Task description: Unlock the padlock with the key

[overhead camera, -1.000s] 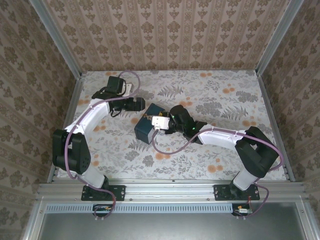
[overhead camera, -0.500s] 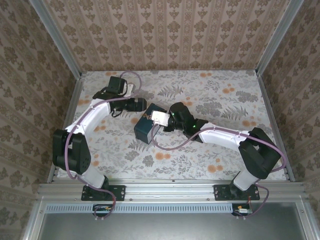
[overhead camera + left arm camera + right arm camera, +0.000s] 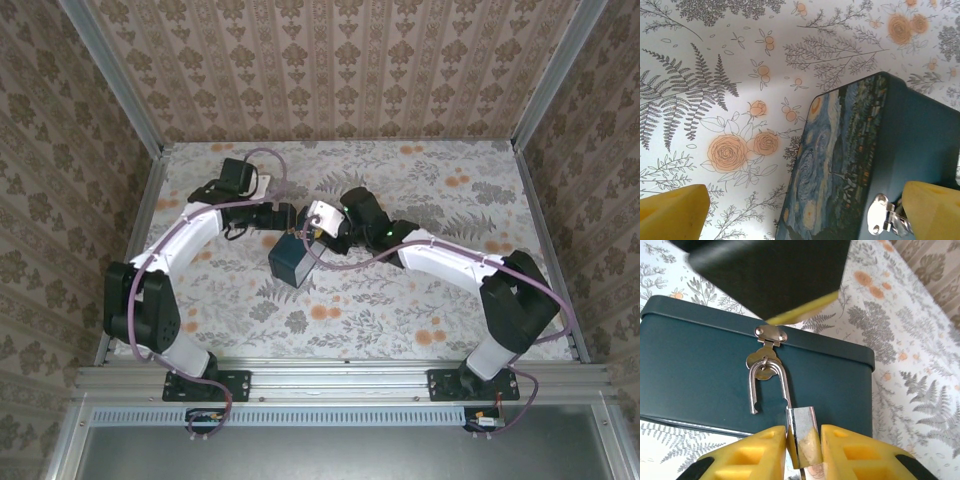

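- My right gripper (image 3: 803, 442) is clamped on the padlock (image 3: 802, 432), with a yellow ribbed pad pressing each side of its small body.
- The padlock hangs just above my right fingertips, against the front wall of the tin box (image 3: 700, 355). It is looped through the silver latch (image 3: 771, 334) at the lid's edge.
- Its body is a brass-yellow block with a bright metal face.
- The shackle (image 3: 784, 385) is a thin steel U. One leg sits in the body. The other ends free and notched, clear of the body.
- My left gripper (image 3: 805, 214) is spread wide and holds nothing. One yellow finger (image 3: 675, 210) is over bare cloth and the other is close beside the latch end of the box.
- The box has smooth, dark teal walls and rounded corners. Its lid is painted with blue and yellow swirls.
- The box rests on a white tablecloth (image 3: 715, 75) printed with grey ferns and orange roses.
- From above, the box lies between my two arms.
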